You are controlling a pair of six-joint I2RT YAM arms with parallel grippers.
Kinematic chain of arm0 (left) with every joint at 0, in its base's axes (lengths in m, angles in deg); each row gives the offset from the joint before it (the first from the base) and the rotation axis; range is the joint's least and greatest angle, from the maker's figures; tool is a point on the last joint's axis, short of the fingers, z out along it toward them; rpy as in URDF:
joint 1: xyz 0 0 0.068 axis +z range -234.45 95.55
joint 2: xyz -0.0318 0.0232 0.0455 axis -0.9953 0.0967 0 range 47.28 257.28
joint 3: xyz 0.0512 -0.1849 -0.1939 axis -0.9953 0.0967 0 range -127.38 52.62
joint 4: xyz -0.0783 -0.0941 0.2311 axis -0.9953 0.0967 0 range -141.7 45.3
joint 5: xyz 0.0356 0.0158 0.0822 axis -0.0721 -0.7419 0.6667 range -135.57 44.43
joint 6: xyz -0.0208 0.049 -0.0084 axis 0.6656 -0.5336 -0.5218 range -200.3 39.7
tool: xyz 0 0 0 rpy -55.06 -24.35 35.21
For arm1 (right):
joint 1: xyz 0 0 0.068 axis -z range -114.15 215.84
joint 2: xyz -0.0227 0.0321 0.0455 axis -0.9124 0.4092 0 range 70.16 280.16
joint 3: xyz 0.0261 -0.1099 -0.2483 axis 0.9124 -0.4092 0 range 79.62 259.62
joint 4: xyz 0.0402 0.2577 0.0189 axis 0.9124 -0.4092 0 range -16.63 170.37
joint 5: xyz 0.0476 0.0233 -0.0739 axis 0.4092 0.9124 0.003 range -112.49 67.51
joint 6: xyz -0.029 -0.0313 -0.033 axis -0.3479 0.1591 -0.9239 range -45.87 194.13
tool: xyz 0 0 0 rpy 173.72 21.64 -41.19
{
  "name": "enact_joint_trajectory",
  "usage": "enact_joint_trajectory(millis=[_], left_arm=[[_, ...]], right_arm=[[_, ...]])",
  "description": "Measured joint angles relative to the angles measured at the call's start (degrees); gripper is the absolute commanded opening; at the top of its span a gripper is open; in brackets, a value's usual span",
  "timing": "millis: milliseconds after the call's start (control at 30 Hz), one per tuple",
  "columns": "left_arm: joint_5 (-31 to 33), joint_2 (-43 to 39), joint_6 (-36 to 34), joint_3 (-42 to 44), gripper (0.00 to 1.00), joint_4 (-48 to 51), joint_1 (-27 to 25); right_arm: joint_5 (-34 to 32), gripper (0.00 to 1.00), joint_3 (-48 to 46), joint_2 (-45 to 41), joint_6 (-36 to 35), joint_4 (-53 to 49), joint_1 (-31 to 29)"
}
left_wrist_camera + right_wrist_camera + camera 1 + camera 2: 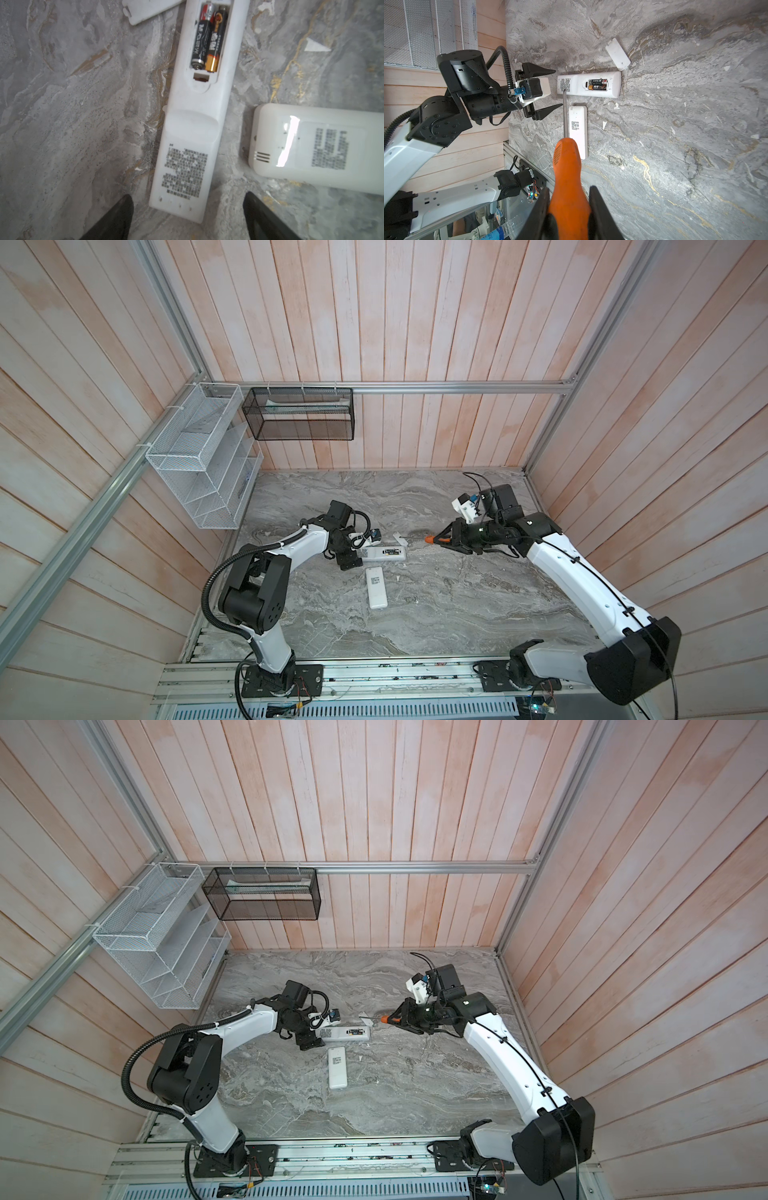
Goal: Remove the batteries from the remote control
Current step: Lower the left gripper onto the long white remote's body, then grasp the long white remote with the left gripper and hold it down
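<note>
The white remote control (382, 553) lies back-up on the marble table, its compartment uncovered. Two batteries (207, 39) sit side by side inside it, also seen in the right wrist view (598, 84). My left gripper (188, 198) is open, a finger on either side of the remote's labelled end without touching it. My right gripper (570, 189) is shut on the orange handle of a screwdriver (566, 166). It holds the tool above the table to the right of the remote, shaft pointing toward it (415, 537).
A detached white cover (398, 537) lies just beyond the remote's open end. A second white remote (377, 587) lies closed, just in front of the first. On the left wall hangs a white wire rack (199, 456), and on the back wall a black mesh basket (299, 414).
</note>
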Motion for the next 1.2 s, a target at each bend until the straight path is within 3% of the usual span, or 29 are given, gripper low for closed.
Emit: enact_joint_trajectory(millis=[467,1200], left_arm=[[1.25,5.35,-0.44,-2.38,0.83,-1.14,-0.02],[1.25,4.70,-2.49,-1.53,0.41,-1.11,-1.55]], right_arm=[[0.83,0.06,0.02,1.38,-0.68,0.13,0.00],[0.79,0.06,1.18,2.19,-3.65,-1.44,0.22]])
